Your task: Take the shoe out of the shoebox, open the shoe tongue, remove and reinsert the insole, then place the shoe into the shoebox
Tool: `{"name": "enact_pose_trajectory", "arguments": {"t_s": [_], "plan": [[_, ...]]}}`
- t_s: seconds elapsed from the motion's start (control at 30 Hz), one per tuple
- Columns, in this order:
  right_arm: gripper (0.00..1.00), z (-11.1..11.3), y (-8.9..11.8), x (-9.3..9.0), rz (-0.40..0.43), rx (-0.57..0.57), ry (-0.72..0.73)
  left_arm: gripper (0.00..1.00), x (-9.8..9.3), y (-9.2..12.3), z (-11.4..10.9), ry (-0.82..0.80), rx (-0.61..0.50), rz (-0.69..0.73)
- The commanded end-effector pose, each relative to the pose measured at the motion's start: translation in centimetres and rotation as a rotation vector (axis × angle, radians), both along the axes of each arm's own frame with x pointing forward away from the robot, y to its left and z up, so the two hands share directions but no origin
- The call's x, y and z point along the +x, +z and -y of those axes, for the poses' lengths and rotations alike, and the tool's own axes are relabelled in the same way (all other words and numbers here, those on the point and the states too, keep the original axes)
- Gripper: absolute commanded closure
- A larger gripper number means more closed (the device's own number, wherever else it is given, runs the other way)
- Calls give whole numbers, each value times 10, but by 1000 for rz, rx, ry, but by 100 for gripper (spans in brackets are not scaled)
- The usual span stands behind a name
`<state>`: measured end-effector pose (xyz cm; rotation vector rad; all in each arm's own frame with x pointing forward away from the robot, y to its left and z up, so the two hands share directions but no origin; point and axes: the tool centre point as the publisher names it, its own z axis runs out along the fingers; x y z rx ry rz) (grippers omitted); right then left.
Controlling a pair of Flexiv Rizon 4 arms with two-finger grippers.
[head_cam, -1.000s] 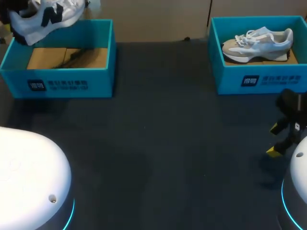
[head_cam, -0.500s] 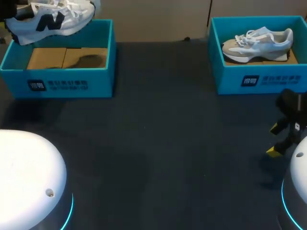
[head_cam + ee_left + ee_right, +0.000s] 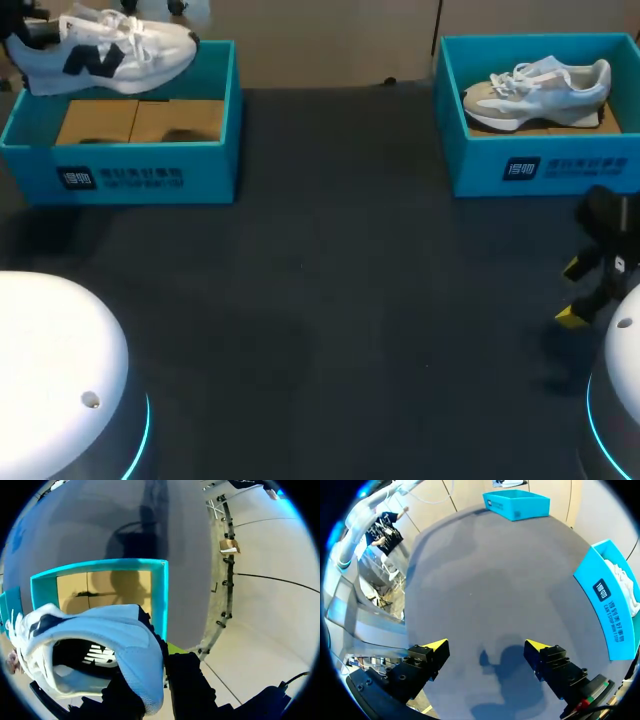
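A white shoe (image 3: 110, 55) with a dark side mark hangs level above the left teal shoebox (image 3: 125, 175), toe pointing right. My left gripper (image 3: 22, 32) holds it at the heel end. In the left wrist view the gripper (image 3: 161, 680) is shut on the heel collar of the shoe (image 3: 100, 645), and the shoebox (image 3: 100, 582) with its brown floor lies underneath. My right gripper (image 3: 572, 292) stands open low over the table near the right edge. In its own view the gripper (image 3: 487, 646) has nothing between its fingers.
A second teal shoebox (image 3: 540, 165) at the back right holds a grey and white shoe (image 3: 540, 88); it shows beside the right gripper as a box (image 3: 610, 607). The left shoebox (image 3: 517, 504) sits far ahead. Dark table surface (image 3: 330, 300) stretches between them.
The shoe in my left gripper has swung from toe-up to level and shifted slightly right above the left box. The right arm has not moved.
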<state>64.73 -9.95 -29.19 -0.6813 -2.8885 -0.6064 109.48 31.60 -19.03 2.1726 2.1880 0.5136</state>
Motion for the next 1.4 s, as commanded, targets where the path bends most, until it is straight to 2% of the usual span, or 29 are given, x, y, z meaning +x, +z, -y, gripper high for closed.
{"name": "enact_pose_trajectory", "arguments": {"t_s": [0.03, 0.3, 0.53, 0.7, 1.17, 1.4], "plan": [[0, -1, 0, 0, 1, -3, -1, 100, -1, 2, -2, -3, -5, 4], [0, -1, 0, 0, 1, -3, -1, 100, 1, 1, 1, -16, -8, -10], [0, -1, 0, 0, 1, -3, -1, 100, 27, -17, 1, 20, 18, -65], [0, -1, 0, 0, 1, -3, -1, 100, 35, -29, 2, 25, 20, -106], [0, -1, 0, 0, 1, -3, -1, 100, 27, -68, 5, 32, 63, -121], [0, -1, 0, 0, 1, -3, -1, 100, 23, -75, 7, 19, 65, -122]]}}
